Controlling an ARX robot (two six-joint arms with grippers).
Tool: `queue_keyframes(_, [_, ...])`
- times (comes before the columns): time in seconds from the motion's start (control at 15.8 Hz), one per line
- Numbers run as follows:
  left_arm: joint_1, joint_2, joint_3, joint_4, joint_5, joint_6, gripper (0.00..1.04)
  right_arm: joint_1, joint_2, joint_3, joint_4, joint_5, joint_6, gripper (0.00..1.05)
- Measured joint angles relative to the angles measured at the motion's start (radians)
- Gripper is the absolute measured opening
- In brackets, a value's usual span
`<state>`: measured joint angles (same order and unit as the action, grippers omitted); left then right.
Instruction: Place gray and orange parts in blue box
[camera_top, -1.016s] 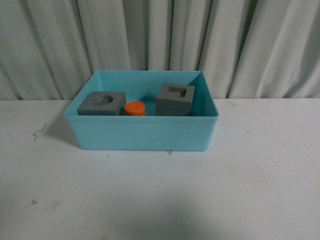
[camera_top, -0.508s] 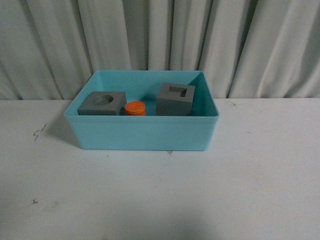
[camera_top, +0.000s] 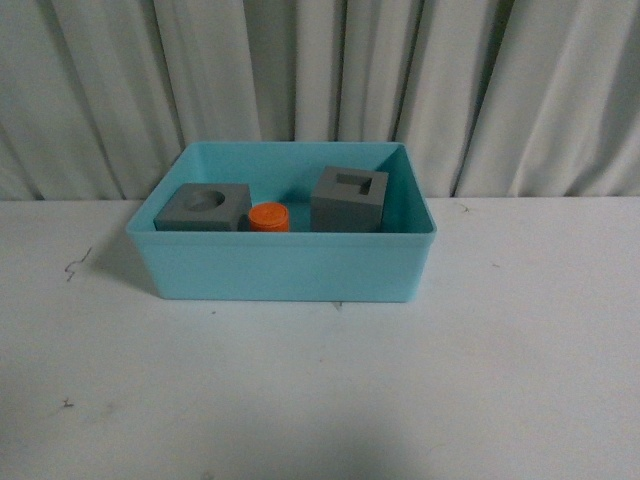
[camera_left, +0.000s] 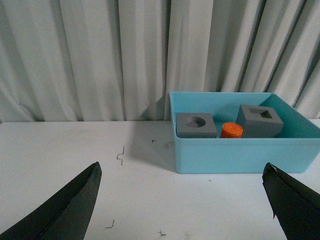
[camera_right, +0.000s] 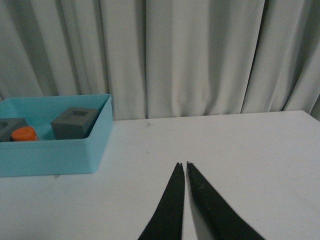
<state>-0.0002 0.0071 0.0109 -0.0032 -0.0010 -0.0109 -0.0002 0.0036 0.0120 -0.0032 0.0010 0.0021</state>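
The blue box (camera_top: 285, 265) stands at the back of the white table. Inside it lie a gray cube with a round hole (camera_top: 204, 207), an orange cylinder (camera_top: 269, 217) and a gray cube with a rectangular hole (camera_top: 350, 198). The left wrist view shows the same box (camera_left: 240, 150) and parts ahead of my left gripper (camera_left: 182, 172), which is open and empty above bare table. My right gripper (camera_right: 182, 164) is shut with nothing in it, off to the side of the box (camera_right: 50, 150). Neither gripper shows in the front view.
Pale curtains (camera_top: 320, 90) hang close behind the table's far edge. Small dark marks (camera_left: 120, 155) dot the white tabletop near the box.
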Motion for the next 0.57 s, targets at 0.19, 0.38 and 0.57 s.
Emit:
queue_keyframes(0.19, [0.0,0.0,0.0,0.0,0.0,0.0,0.98,0.0,0.0,0.0,0.0,0.0,0.0,0.38])
queue_keyframes(0.38, [0.0,0.0,0.0,0.0,0.0,0.0,0.98,0.0,0.0,0.0,0.0,0.0,0.0,0.76])
queue_keyframes(0.57, [0.0,0.0,0.0,0.0,0.0,0.0,0.98,0.0,0.0,0.0,0.0,0.0,0.0,0.97])
